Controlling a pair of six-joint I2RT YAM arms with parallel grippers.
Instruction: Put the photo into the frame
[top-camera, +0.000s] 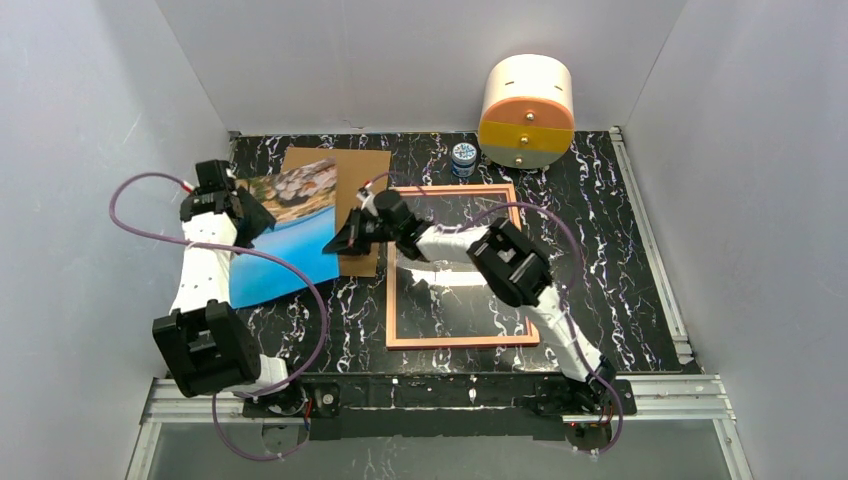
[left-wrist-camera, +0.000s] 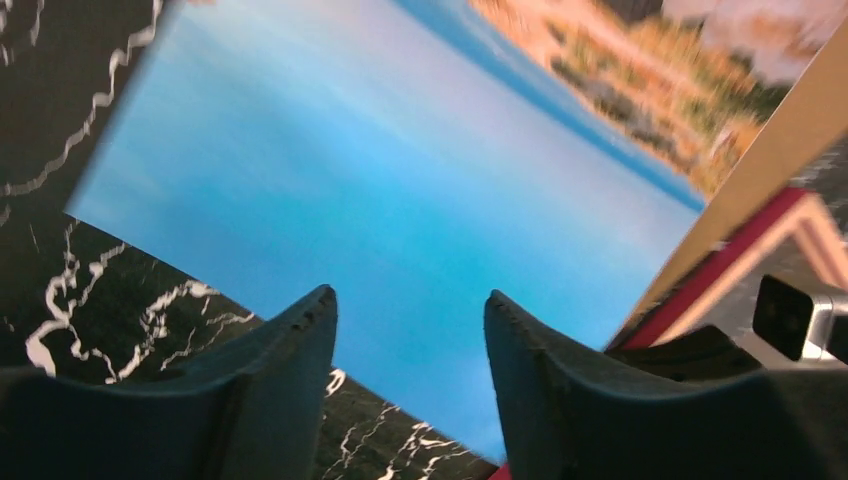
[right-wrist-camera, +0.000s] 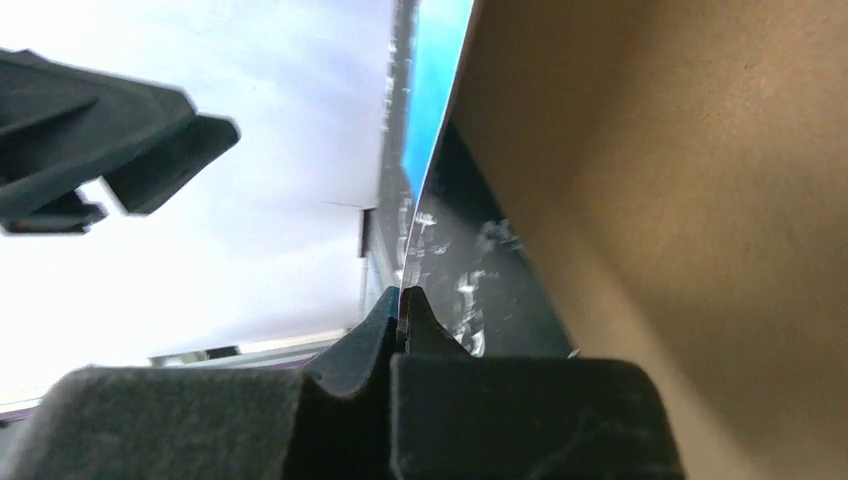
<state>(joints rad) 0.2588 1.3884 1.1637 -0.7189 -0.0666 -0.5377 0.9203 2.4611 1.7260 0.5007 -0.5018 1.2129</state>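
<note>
The photo (top-camera: 290, 235), a coast print with blue sea, lies picture side up at the left, partly over the brown backing board (top-camera: 350, 165). My right gripper (top-camera: 345, 240) is shut on the photo's right edge; in the right wrist view the jaws (right-wrist-camera: 402, 295) pinch the thin sheet (right-wrist-camera: 435, 90). At the photo's left edge my left gripper (top-camera: 250, 215) stands open, its fingertips (left-wrist-camera: 410, 300) apart over the blue print (left-wrist-camera: 400, 150) with nothing between them. The frame (top-camera: 460, 341) lies flat at the table's centre, tan-orange rim up; its red rim (left-wrist-camera: 720, 270) shows in the left wrist view.
A cream, orange and grey drum (top-camera: 527, 110) stands at the back right with a small blue-lidded jar (top-camera: 463, 158) beside it. The backing board (right-wrist-camera: 700, 200) lies under and behind the right gripper. White walls close in three sides.
</note>
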